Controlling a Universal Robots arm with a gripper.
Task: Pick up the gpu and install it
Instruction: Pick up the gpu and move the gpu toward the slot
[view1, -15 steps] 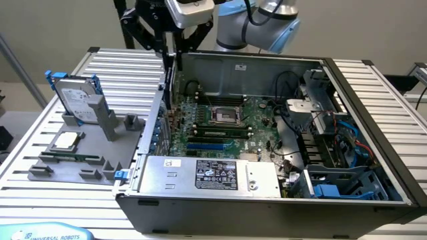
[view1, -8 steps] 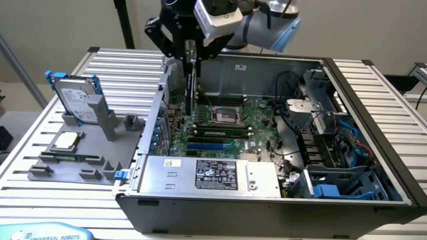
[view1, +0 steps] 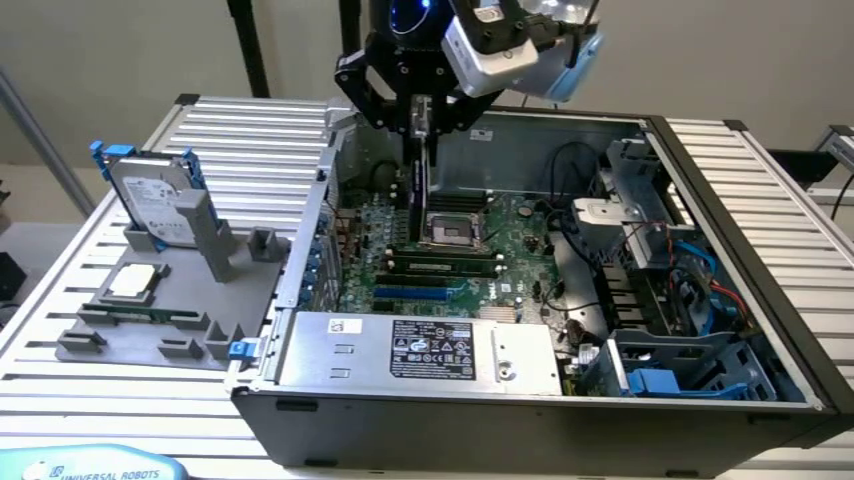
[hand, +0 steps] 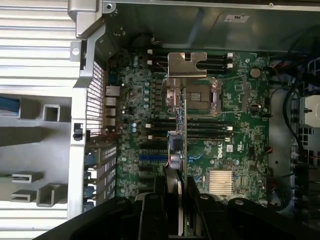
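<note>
Black end effector (view1: 422, 125) at upper centre of exterior view, fingers narrowed and clamped on gpu (view1: 426, 180). Gpu hangs upright on edge, long side roughly level, over green motherboard (view1: 514, 235) inside open computer case (view1: 534, 410). Lower edge near CPU socket (view1: 447, 228); contact with board cannot be told. Wrist view shows card edge-on, silver bracket (hand: 187, 64) at far end. Hard drive (view1: 150, 195) and CPU chip (view1: 134, 282) rest on grey fixture (view1: 134, 335) on slatted counter (view1: 254, 130), exterior view's left.
</note>
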